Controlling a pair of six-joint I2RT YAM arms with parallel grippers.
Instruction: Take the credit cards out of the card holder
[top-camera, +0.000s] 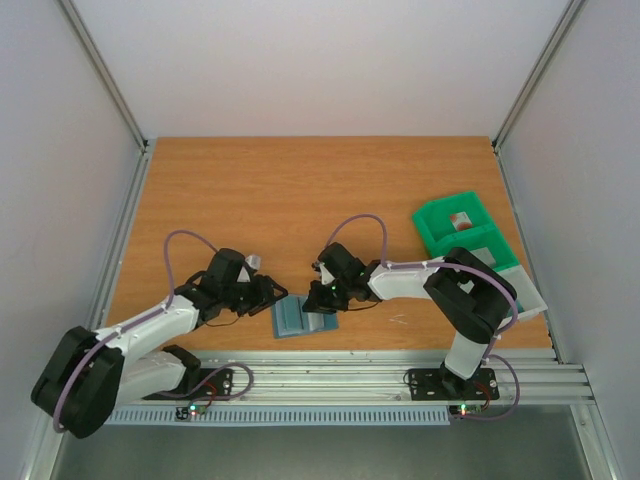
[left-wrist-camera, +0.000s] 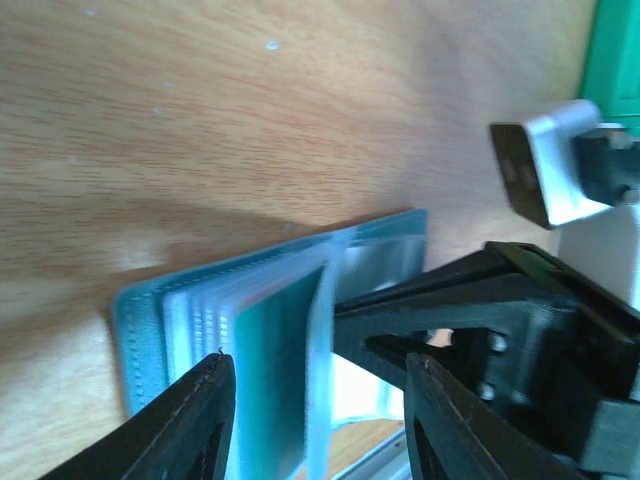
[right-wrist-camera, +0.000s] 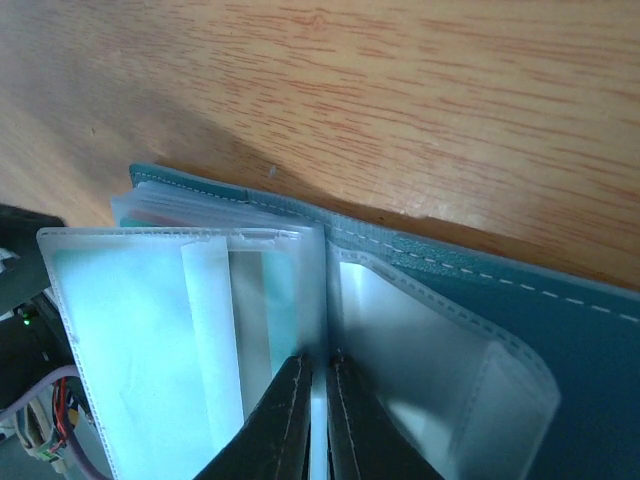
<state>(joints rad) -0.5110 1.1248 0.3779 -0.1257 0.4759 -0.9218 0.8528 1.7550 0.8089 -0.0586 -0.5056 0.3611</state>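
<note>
The blue-grey card holder lies spread open on the table near the front edge. My right gripper is shut on one of its clear plastic sleeves and holds that sleeve upright; the gripper shows in its own view. A pale card sits in the pocket left of the pinch. My left gripper is open just left of the holder. In its own view the gripper straddles the raised sleeve, which shows a teal card, with the holder behind. It touches nothing.
A green two-compartment bin stands at the right with a small red and white thing in its far compartment. A pale flat piece lies beside it. Metal frame rails run along the table's sides and front.
</note>
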